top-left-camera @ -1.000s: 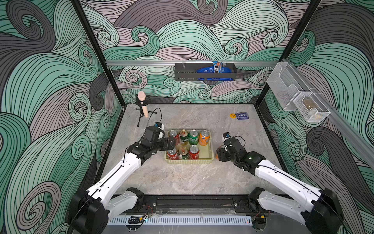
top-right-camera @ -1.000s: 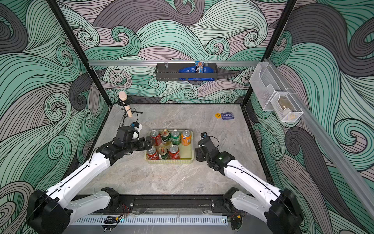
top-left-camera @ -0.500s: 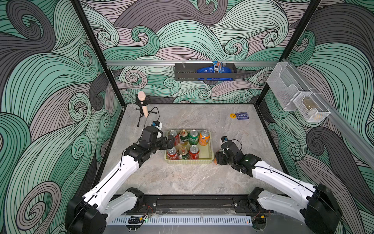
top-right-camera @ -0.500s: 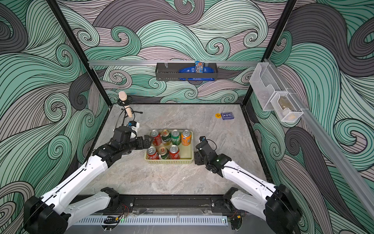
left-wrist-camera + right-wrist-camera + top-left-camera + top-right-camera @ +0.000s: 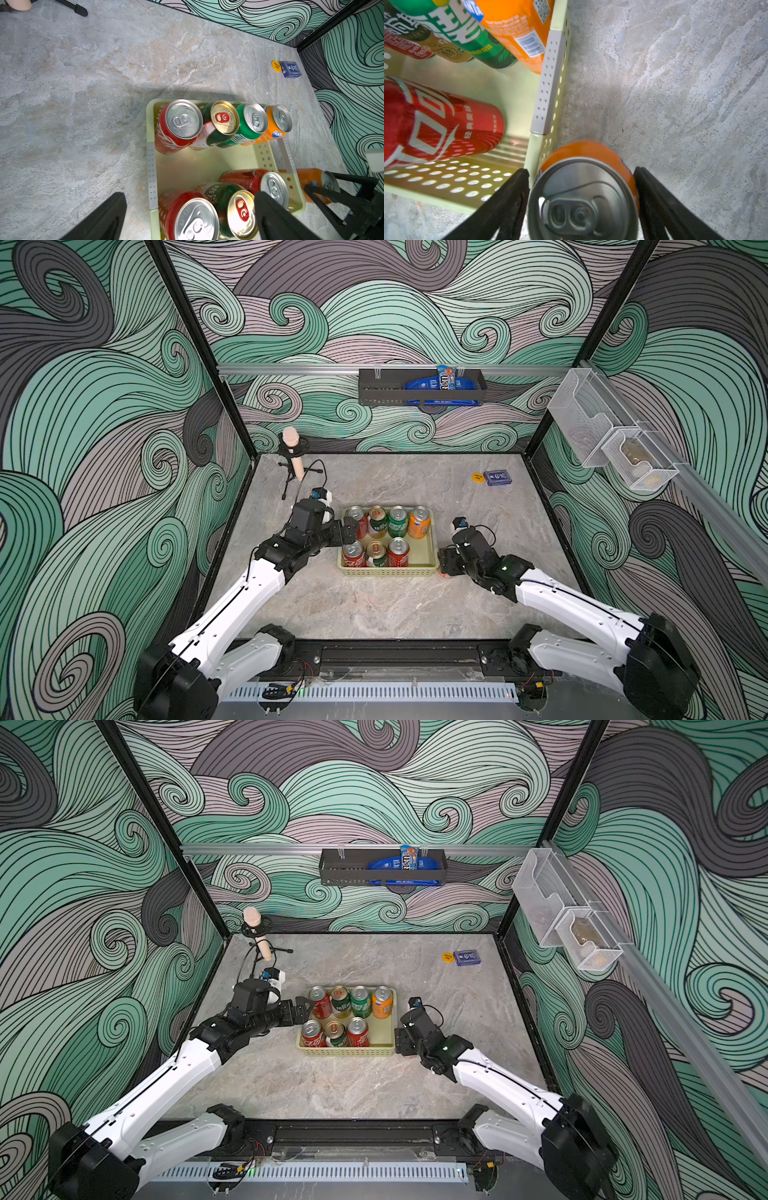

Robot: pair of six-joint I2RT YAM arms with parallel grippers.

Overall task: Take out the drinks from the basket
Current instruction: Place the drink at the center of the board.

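Down comes the right gripper (image 5: 581,169), jaws now eased apart around the orange can (image 5: 583,199), standing on the table (image 5: 675,83) just right of the basket (image 5: 548,83); seven drinks (image 5: 376,549) remain inside. Left gripper (image 5: 189,193) hovers spread. Danger: a finger (image 5: 660,203) clips the can on withdrawal, toppling it.

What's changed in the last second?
The right hand came down and nearer, set the orange can on the table beside the basket, at its near right corner, and its jaws have parted off it. The left hand stays open at the basket's left end; seven cans remain inside.
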